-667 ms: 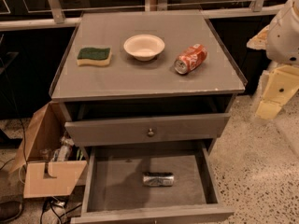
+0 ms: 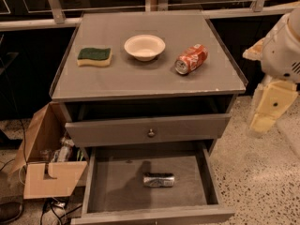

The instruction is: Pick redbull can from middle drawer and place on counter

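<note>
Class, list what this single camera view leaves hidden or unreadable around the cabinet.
Camera view:
redbull can, lying in the open drawer: markings too small to read.
Knobbed drawer: inside hidden under the counter.
Gripper, right of the counter: its arm is cut off by the right edge.
Cardboard box: contents too dim to identify.

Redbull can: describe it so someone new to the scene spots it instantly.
Find the grey counter; below it, the open drawer holds one thing. The redbull can lies on its side near the drawer's middle, slim and silvery, unlike the orange-red soda can up on the counter beside the bowl. The hand hangs right of the counter.
</note>
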Controlling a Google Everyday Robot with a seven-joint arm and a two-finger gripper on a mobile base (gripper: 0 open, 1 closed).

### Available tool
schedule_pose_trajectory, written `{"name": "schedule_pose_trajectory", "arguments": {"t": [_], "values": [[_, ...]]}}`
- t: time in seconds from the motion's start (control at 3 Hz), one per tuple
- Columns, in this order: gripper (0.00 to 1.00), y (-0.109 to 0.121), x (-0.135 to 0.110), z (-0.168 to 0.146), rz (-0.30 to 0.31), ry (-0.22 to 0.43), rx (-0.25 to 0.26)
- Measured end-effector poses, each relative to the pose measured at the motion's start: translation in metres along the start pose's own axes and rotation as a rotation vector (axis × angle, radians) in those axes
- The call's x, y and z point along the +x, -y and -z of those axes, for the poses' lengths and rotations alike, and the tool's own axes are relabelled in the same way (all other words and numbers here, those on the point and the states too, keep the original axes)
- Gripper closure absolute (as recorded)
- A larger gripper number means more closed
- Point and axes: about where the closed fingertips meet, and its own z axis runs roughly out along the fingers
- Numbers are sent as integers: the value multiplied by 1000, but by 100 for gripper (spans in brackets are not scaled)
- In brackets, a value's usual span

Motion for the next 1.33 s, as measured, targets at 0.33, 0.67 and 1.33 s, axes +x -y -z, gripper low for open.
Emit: {"name": "schedule_pose_trajectory", "arguments": {"t": [0.33,0.67,1.33], "values": [[0,-24,-5,-33,-3,44,-42],[0,-50,-19,-74,-12,96,-119],[0,-59,-15,-107,5,66,-119]]}}
